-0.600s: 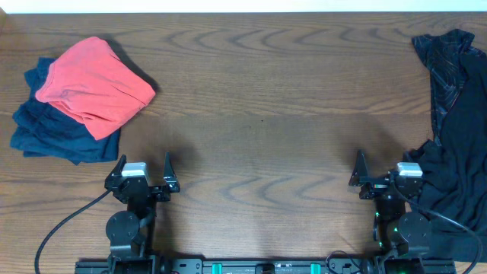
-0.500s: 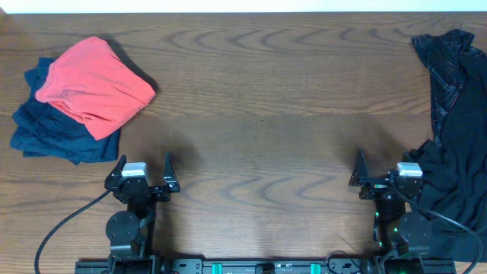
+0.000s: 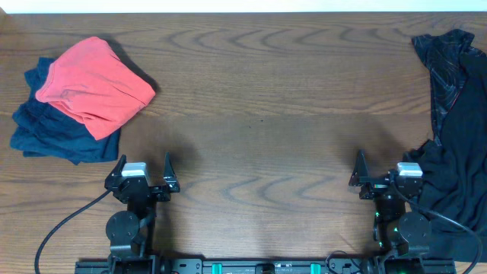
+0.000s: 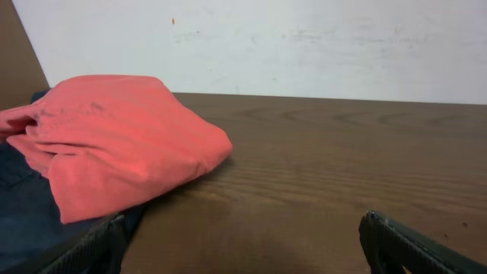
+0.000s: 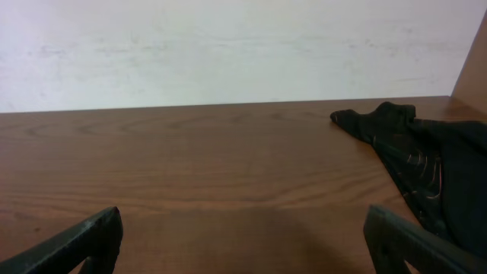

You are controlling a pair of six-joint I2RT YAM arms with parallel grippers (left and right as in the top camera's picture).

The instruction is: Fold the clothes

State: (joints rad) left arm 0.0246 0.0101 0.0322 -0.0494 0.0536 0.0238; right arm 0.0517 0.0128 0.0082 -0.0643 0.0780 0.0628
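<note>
The black clothes (image 3: 456, 137) are lying in a loose, unfolded heap along the table's right edge, long axis running far-to-near. A narrow crumpled tail w/ faint sheen is pointing toward the far right corner. The wider mass is spreading at the near end, just beside the right arm, & running off frame. In the right wrist view that tail (image 5: 415, 148) is lying ahead & to the right. The left gripper (image 3: 144, 164) is sitting near-left w/ jaws spread wide, holding nothing. The right gripper (image 3: 384, 169) is sitting near-right, likewise wide apart & empty, its outer side close to the black fabric. At far left a red garment (image 3: 95, 84) is resting bundled on top of a navy garment (image 3: 53, 137), well apart from the black heap. The table (image 3: 259, 114) is showing dark brown wood grain. A plain white wall (image 4: 304, 46) is standing behind its far edge, w/ a tiny red speck (image 4: 173, 20) on it. A black cable (image 3: 61, 228) is curving off the left arm's wrist.
</note>
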